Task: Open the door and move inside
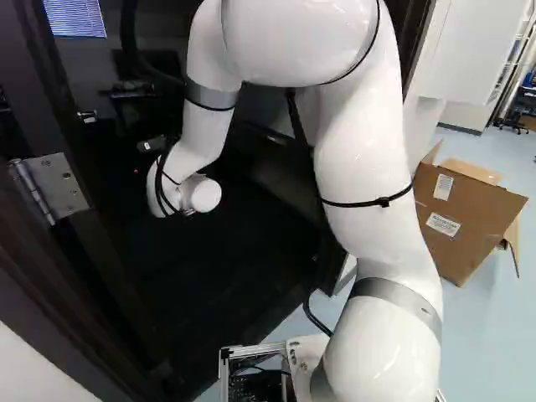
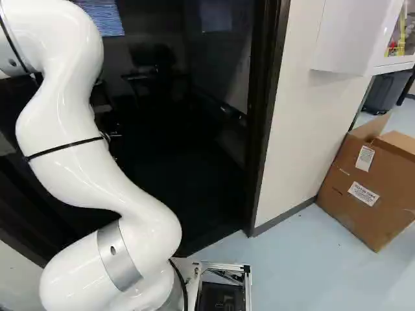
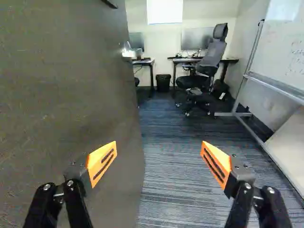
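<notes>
On the whiteboard [image 3: 280,45] runs faint handwriting [image 3: 296,62], while beside the door [image 3: 61,95] the gripper [image 3: 159,154] spreads its fingers wide, holding nothing.

White jointed arm [image 2: 81,165]: cut off by the left base view's upper edge and the right base view's left edge. Brown cardboard box [image 2: 363,188]: cropped at the right base view's right edge. Dark, flat door panel [image 3: 61,95]: extends outside the wrist view; conceals part of a black tabletop [image 3: 143,61]. Grey-framed whiteboard [image 3: 285,52]: likewise cropped (its handwriting too small and faint to read).
</notes>
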### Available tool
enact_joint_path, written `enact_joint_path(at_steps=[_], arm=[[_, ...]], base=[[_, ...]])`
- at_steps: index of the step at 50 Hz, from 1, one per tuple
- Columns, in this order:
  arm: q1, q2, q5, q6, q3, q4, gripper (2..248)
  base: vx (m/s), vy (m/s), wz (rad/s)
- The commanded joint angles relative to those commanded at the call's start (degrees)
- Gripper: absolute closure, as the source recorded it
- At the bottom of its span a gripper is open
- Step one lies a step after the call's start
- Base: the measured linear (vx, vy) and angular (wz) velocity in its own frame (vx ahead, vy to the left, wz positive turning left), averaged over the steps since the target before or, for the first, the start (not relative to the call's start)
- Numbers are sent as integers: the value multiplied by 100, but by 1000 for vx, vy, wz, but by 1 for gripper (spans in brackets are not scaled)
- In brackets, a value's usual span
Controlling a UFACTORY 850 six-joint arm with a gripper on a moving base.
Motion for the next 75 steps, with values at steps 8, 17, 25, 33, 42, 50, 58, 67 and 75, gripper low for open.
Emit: enact_joint_path(at_steps=[8, 17, 25, 33, 42, 50, 58, 67, 75], arm=[[-161, 153, -28, 0, 159, -27, 3], [-387, 367, -67, 0, 382, -66, 3], [-632, 599, -110, 0, 623, -107, 3], [-917, 870, -160, 0, 904, -156, 3], [-1287, 1222, -224, 0, 1269, -219, 3], [-1669, 1584, -291, 0, 1645, -284, 3], [-2083, 1977, -363, 0, 2053, -354, 3], [-2537, 2408, -442, 0, 2501, -431, 3], [-2897, 2750, -505, 0, 2856, -492, 3]], base=[[0, 0, 0], [0, 0, 0], [0, 0, 0], [0, 0, 0], [0, 0, 0], [0, 0, 0], [0, 0, 0], [0, 0, 0], [0, 0, 0]])
